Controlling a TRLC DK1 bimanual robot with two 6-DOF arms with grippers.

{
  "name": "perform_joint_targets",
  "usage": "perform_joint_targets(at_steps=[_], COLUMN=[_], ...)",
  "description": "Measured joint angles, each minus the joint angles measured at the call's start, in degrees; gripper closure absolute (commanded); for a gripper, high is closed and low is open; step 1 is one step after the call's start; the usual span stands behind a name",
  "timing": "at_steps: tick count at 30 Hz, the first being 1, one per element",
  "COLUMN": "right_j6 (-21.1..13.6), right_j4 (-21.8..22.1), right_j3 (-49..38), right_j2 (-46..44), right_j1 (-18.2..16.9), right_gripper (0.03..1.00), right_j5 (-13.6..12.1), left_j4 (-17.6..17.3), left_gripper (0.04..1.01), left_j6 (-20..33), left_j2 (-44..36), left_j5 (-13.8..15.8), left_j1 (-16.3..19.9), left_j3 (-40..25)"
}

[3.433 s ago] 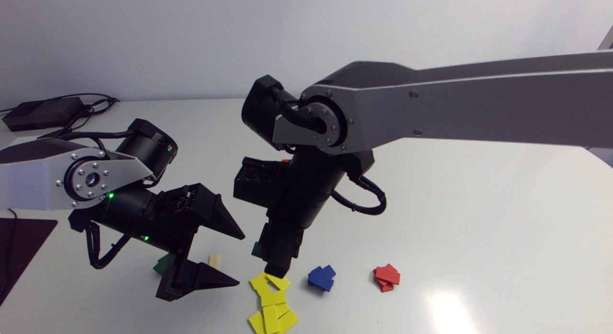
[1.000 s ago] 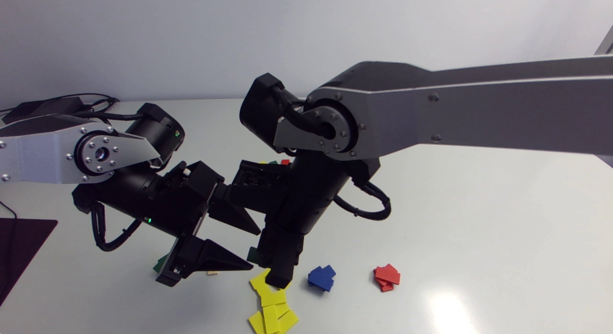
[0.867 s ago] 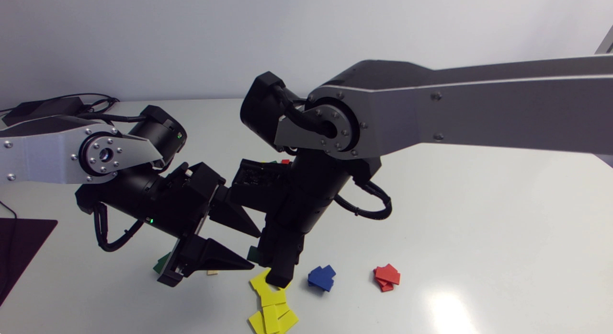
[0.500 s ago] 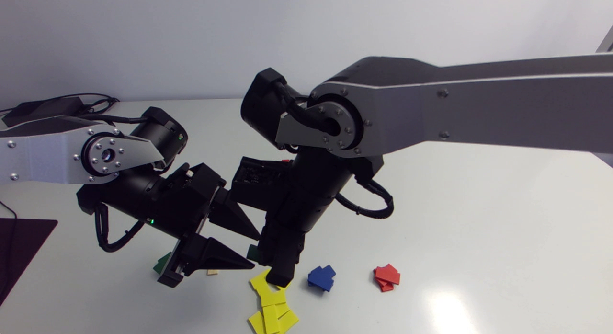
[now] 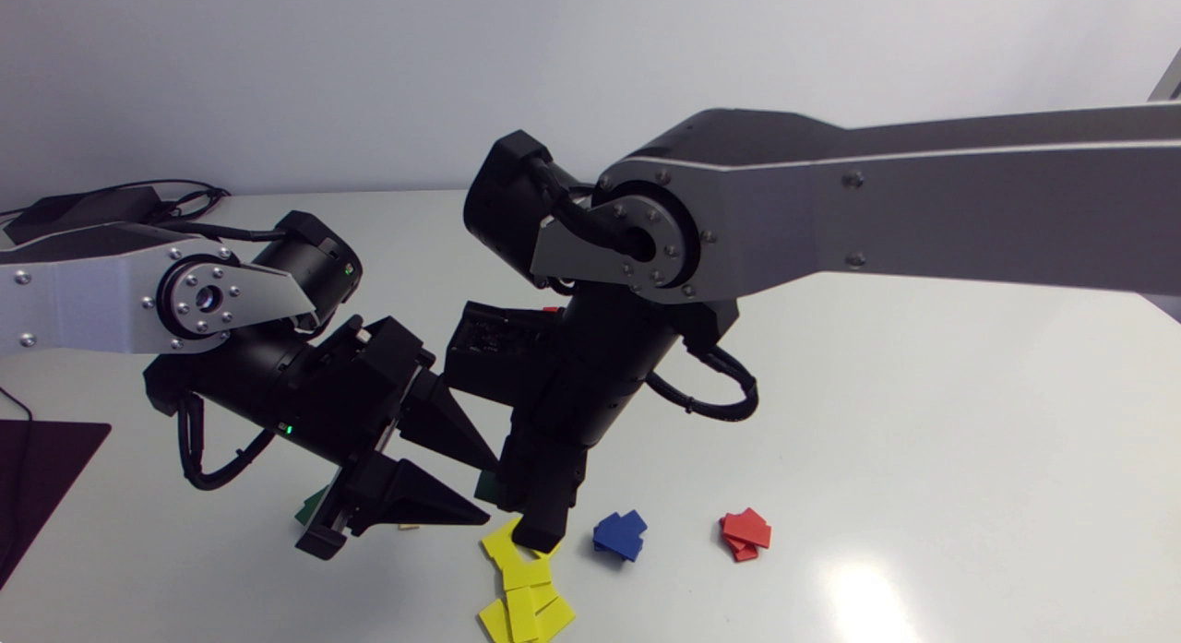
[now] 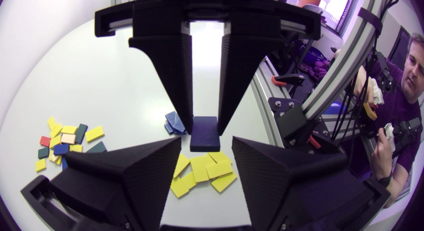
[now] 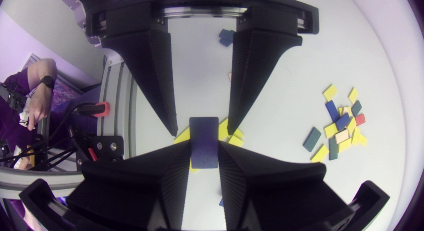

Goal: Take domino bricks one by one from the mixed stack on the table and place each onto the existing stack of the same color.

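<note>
- Right pincer is clamped on a green brick, above the yellow bricks.
- Brick's long axis runs out past its fingertips, toward the left pincer.
- Left pincer stands apart, its fingers straddling the brick's free end without touching.
- Blue stack lies just beside the right pincer, on the side away from the left arm, so the right arm looks nearer.

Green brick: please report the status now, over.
Right pincer shut on green brick. Left pincer open, flanking it, apart. Yellow bricks lie below; blue stack beside them.
</note>
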Motion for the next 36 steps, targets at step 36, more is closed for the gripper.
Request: perform_joint_targets(at_steps=[36], right_j6=[0.0], right_j4=[0.7], right_j3=[-1.2], right_j2=[-1.0], right_j1=[-0.1], right_gripper=[0.933], right_j5=[0.0], left_j4=[-1.2], left_gripper=[0.444], left_j6=[0.0], left_j2=[0.0], left_j5=[1.5], left_j1=[-0.8], left_j3=[1.1])
